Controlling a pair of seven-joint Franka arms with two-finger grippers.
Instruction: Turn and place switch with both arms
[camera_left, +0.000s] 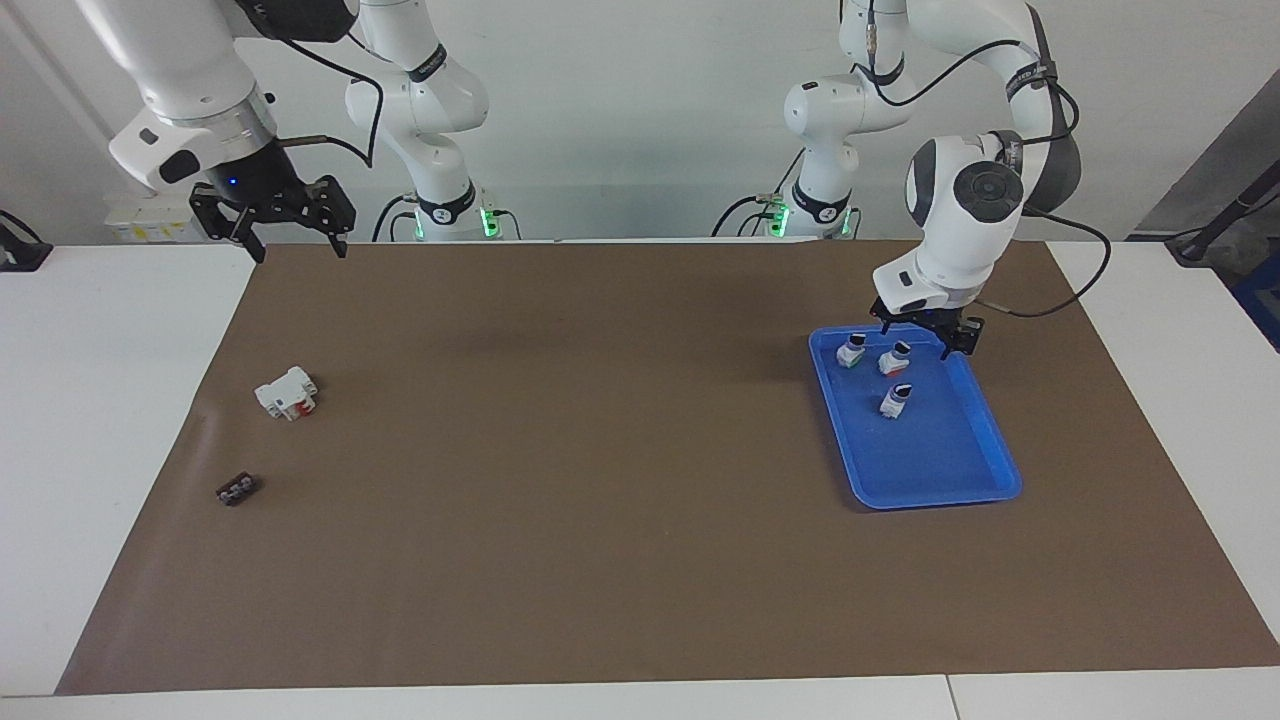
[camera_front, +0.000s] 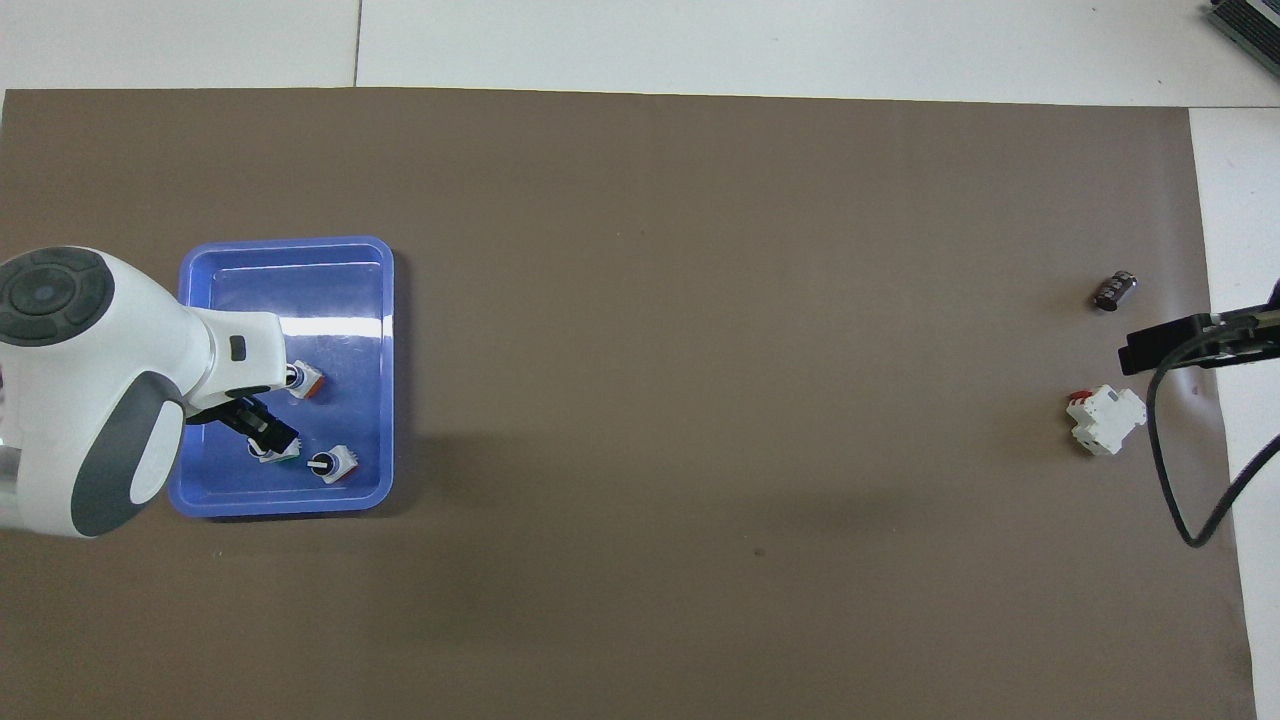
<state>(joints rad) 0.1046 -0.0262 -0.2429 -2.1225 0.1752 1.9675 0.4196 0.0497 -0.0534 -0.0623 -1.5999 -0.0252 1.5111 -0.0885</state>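
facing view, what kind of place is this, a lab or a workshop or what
Most likely a robotics lab bench set up for manipulation trials: two white arms mounted at a table edge, a brown mat covering the tabletop, and a blue tray holding small switch parts. Bare walls and loose cabling suit that too.

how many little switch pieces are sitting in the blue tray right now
3, all in the blue tray: the orange-ended switch farthest from the robots, and two others side by side at the end nearest them.

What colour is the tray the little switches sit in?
Blue. The tray shows best in the overhead view.
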